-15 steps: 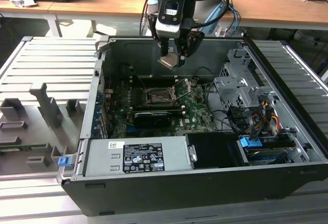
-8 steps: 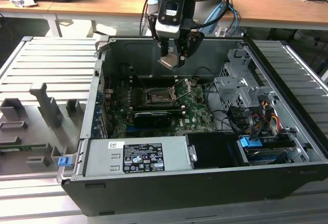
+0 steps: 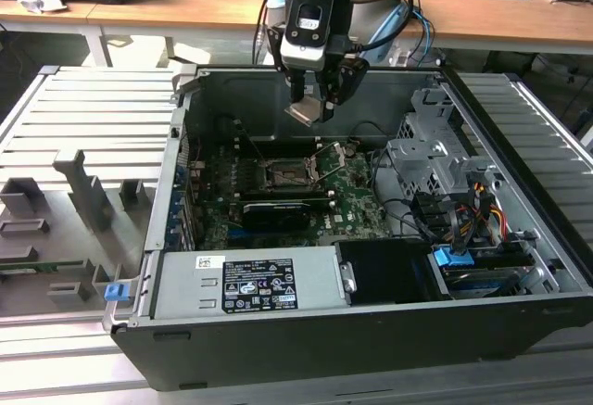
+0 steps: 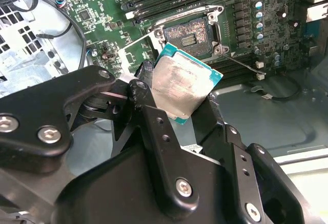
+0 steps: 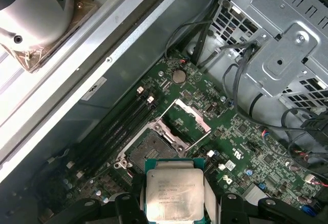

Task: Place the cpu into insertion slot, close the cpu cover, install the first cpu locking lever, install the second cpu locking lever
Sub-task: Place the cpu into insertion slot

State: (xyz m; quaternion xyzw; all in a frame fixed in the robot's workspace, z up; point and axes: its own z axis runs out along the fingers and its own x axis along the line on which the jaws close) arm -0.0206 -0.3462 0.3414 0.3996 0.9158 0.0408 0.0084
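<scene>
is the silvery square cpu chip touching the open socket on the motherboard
Apart. In the exterior view the silvery-grey square cpu chip hangs well above the empty black socket, with open air between them.

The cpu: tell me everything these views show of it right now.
The cpu is a small flat square chip. Its dull silvery-grey metal top has an uneven sheen and sits on a green board that rims it. The gripper holds it by two opposite edges between black fingers. It hangs tilted in the air above the uncovered insertion slot on the motherboard, touching nothing else.
</scene>
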